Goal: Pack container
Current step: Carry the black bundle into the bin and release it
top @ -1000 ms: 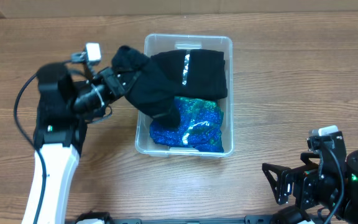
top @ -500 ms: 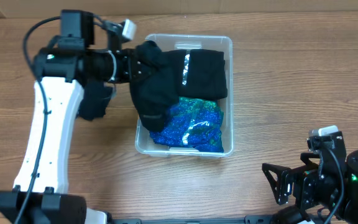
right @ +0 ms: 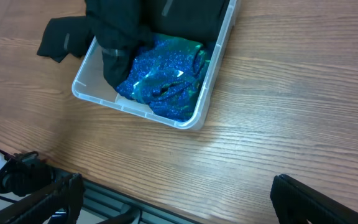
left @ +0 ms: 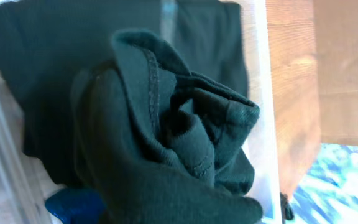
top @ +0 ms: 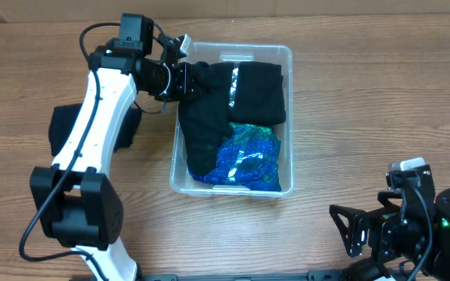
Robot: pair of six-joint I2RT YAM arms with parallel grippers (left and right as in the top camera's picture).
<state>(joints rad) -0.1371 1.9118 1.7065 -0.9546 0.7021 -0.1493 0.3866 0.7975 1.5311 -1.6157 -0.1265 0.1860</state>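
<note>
Lying lengthwise front-to-back, container [top: 290, 148]; left gripper [top: 184, 80] clamps black garment [top: 201, 136]; right gripper [right: 174, 182] agape.

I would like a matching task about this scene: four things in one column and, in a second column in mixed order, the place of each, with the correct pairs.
1. left hand
2. right hand
3. blue glittery cloth
4. folded black garment

A. near half of the container
B. far half of the container
C. away from the container, open and empty
D. at the container's far left corner, gripping a hanging black garment

Pairs: 1-D, 2-C, 3-A, 4-B.
</note>
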